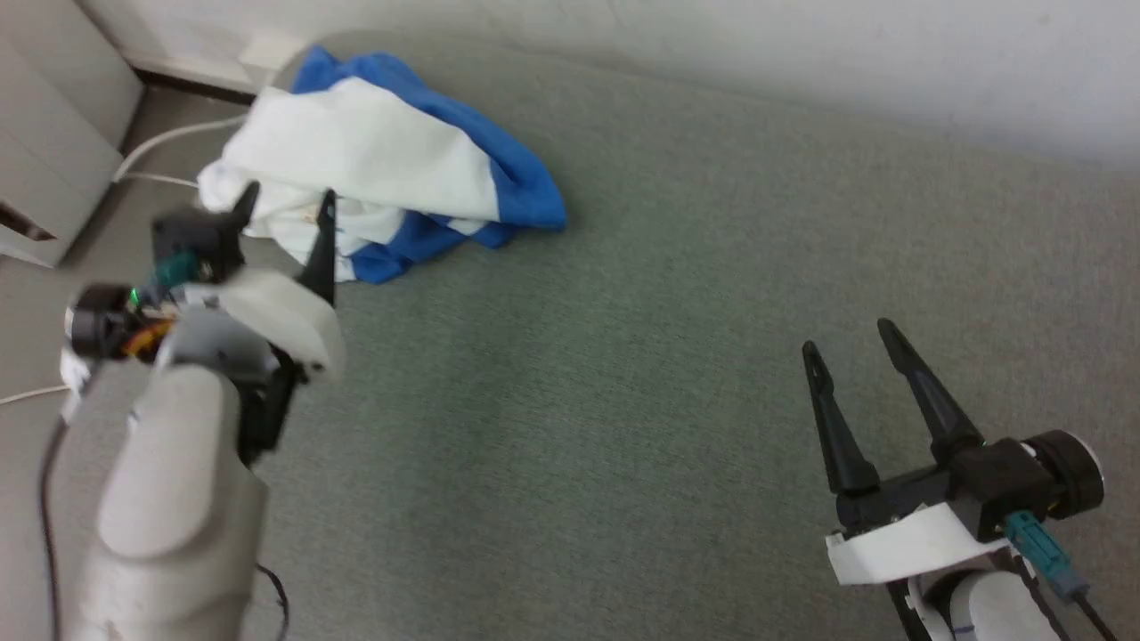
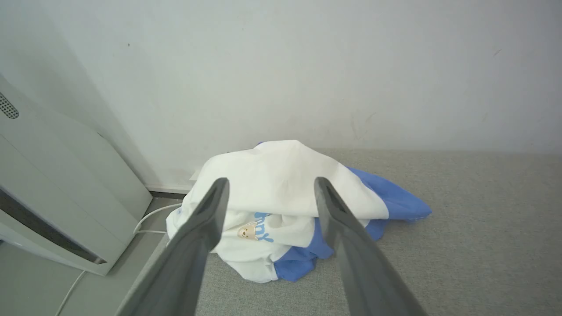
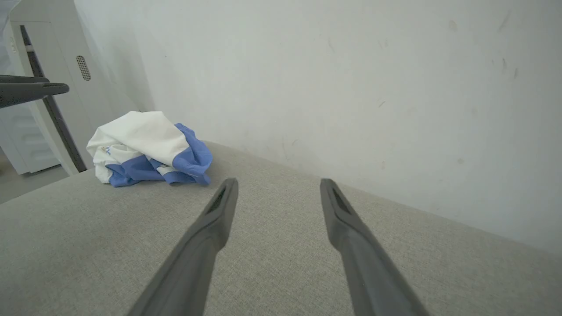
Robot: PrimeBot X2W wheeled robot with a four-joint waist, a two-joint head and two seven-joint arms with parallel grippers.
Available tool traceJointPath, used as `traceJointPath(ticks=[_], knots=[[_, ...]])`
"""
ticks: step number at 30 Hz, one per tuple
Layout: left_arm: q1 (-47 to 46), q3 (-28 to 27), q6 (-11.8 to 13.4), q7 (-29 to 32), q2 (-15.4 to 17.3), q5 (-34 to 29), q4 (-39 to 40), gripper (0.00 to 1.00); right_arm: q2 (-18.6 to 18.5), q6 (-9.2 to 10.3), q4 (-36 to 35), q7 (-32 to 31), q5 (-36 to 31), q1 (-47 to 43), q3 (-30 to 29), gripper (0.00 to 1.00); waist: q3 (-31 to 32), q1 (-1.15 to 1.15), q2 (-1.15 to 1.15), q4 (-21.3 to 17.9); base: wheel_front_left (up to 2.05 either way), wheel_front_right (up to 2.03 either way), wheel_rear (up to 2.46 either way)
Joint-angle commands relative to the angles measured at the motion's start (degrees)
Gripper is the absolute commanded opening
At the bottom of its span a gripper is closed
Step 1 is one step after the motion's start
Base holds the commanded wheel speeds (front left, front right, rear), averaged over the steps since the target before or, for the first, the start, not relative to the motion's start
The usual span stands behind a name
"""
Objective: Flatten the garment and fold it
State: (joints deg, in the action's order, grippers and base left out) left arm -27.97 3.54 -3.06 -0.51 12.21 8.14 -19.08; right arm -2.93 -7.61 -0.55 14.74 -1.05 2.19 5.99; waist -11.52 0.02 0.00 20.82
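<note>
The garment [image 1: 383,174] lies bunched in a white and blue heap at the far left corner of the grey fabric surface [image 1: 623,356], close to the wall. Its small chest print with a tan figure shows in the left wrist view on the garment [image 2: 281,184]. My left gripper [image 1: 287,203] hovers just in front of the heap, open, with nothing between its fingers [image 2: 206,219]. My right gripper [image 1: 850,343] stands open over bare fabric at the lower right, far from the garment [image 3: 149,145]. One tip of the left gripper shows at the left edge of the right wrist view.
A pale wall [image 1: 802,53] runs along the far edge of the surface. A white appliance [image 2: 57,206] stands left of the surface, with white cables [image 1: 156,147] on the floor beside it. The surface's left edge falls away just beside the garment.
</note>
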Motion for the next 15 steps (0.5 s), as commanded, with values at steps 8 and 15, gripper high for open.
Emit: traceJointPath(ticks=[8,15], knots=[[-17.40,1.78,-4.10,18.56,10.58,3.85,-12.53,1.00,0.01,0.12,-1.57,0.26,-0.33,4.18,-0.17,1.00,-14.90,-0.02,0.00,-11.55,0.00,0.00,0.00],[-23.54,7.98,-4.40,31.00,17.37,15.96,-17.56,1.00,0.03,0.12,-1.67,0.26,0.33,5.71,0.19,1.00,-18.47,-0.02,0.00,-14.90,0.00,0.00,0.00]])
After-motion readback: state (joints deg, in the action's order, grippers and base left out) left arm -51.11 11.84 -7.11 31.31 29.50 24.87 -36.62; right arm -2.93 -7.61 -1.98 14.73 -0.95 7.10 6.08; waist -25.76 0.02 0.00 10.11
